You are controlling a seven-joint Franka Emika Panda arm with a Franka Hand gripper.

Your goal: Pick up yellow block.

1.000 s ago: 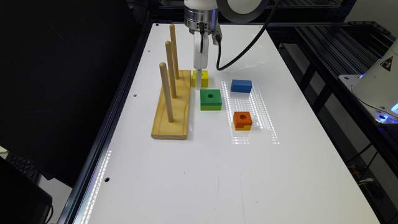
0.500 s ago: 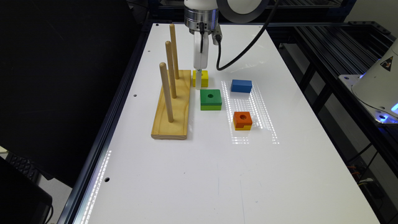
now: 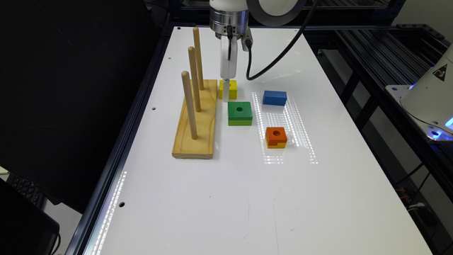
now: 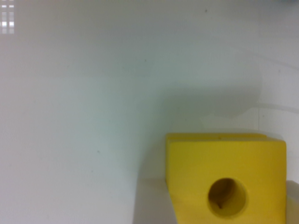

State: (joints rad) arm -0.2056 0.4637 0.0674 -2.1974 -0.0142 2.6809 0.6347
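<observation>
The yellow block (image 3: 230,90) is a small all-yellow square with a round hole in its top. It rests on the white table (image 3: 226,198) beside the far end of the wooden peg base. My gripper (image 3: 227,85) hangs straight down over it, its white tip down in front of the block's near side. In the wrist view the yellow block (image 4: 226,179) shows large and close, hole up, flat on the white surface.
A wooden base (image 3: 196,120) with three upright pegs stands at the exterior view's left. A green block (image 3: 240,113), a blue block (image 3: 274,97) and an orange-topped block (image 3: 276,137) lie near the yellow one. A black cable (image 3: 279,56) trails from the wrist.
</observation>
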